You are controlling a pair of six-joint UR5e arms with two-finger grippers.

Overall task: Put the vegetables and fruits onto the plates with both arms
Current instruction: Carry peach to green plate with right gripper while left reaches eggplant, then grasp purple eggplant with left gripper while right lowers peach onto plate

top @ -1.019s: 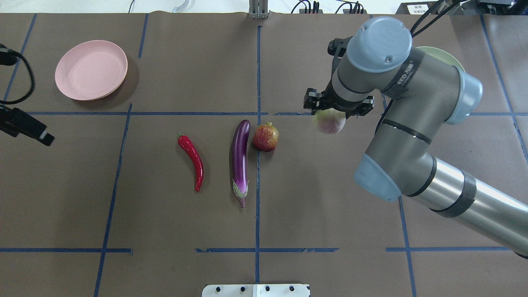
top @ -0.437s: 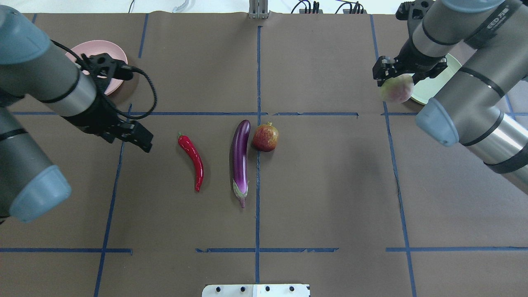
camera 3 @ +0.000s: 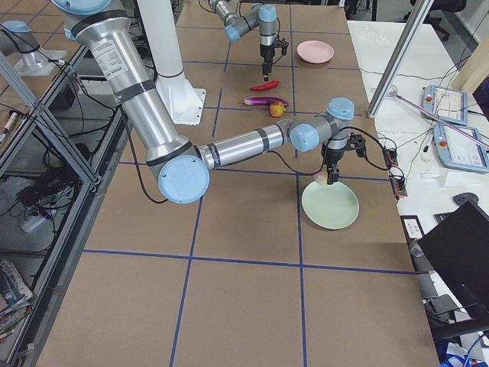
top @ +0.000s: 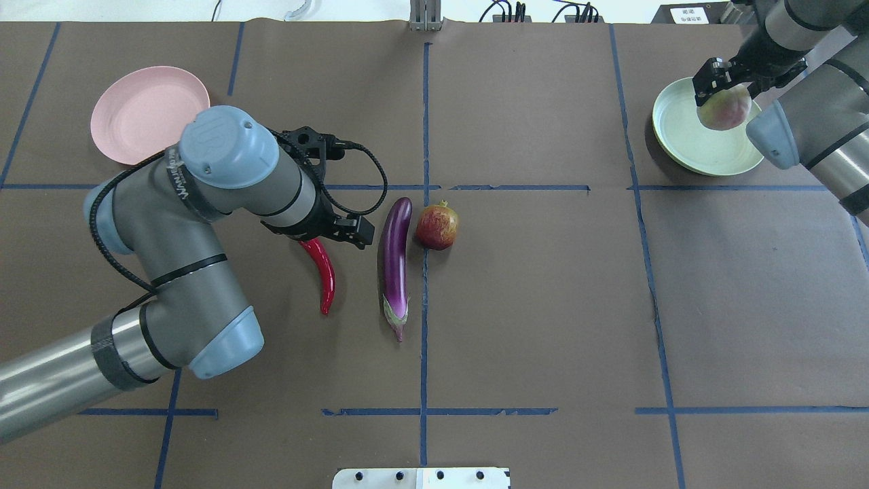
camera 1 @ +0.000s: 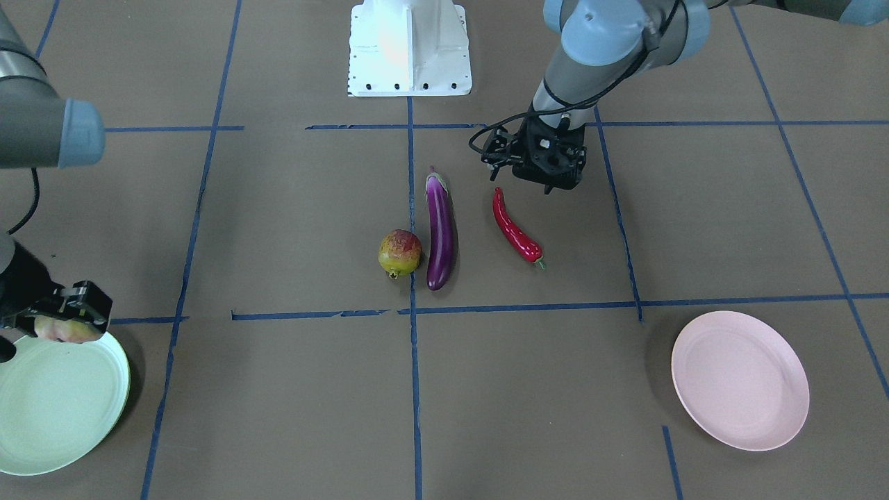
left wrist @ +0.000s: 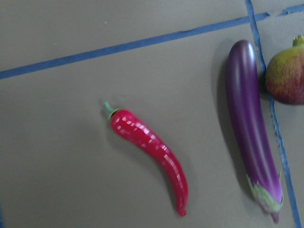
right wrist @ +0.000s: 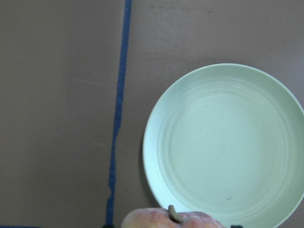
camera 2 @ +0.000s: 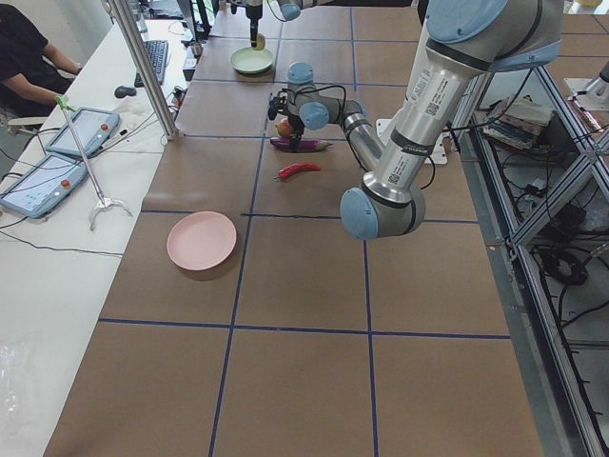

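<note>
My right gripper (top: 724, 95) is shut on the peach (top: 725, 111) and holds it above the near rim of the green plate (top: 679, 146). The right wrist view shows the peach's top (right wrist: 173, 221) at the bottom edge, with the plate (right wrist: 223, 147) beyond it. My left gripper (top: 334, 231) hovers over the stem end of the red chili (top: 326, 280); it looks open and empty. The eggplant (top: 395, 258) and the pomegranate (top: 437, 227) lie side by side to the right of the chili. The pink plate (top: 136, 115) is bare at the far left.
The white base block (camera 1: 410, 48) stands at the robot's edge of the table. Blue tape lines (top: 424, 305) cross the brown table cover. My left arm's elbow (top: 224, 343) hangs over the table's left half.
My left arm swung in from the left edge to above the chili. My right arm carried the peach from the table's middle to over the green plate.
</note>
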